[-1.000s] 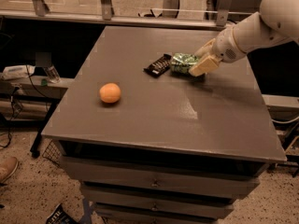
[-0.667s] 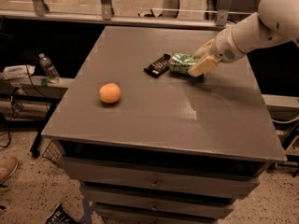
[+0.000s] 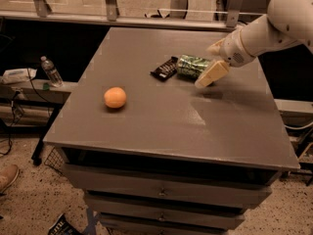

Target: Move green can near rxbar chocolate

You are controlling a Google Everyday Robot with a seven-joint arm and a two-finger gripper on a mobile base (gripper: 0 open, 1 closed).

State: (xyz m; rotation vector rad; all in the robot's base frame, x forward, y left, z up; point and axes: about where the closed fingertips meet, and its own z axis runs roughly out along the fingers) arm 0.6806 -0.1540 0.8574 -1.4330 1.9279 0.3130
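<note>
The green can (image 3: 191, 66) lies on its side on the grey table (image 3: 161, 126), towards the back right. Its left end touches or nearly touches the rxbar chocolate (image 3: 164, 68), a flat black bar lying right beside it. My gripper (image 3: 204, 66) reaches in from the right on a white arm (image 3: 264, 33) and sits at the can's right end. It looks open, with one cream finger (image 3: 211, 74) in front of the can and the other behind it. The near finger stands just off the can's side.
A round orange fruit (image 3: 115, 97) lies on the left of the table. A plastic water bottle (image 3: 51, 71) stands on a low shelf to the left. The table's drawers (image 3: 161, 190) face the camera. A shoe (image 3: 7, 176) is on the floor at lower left.
The near finger has swung slightly outward from the can, towards the table's front. The can, the bar and the orange have not moved.
</note>
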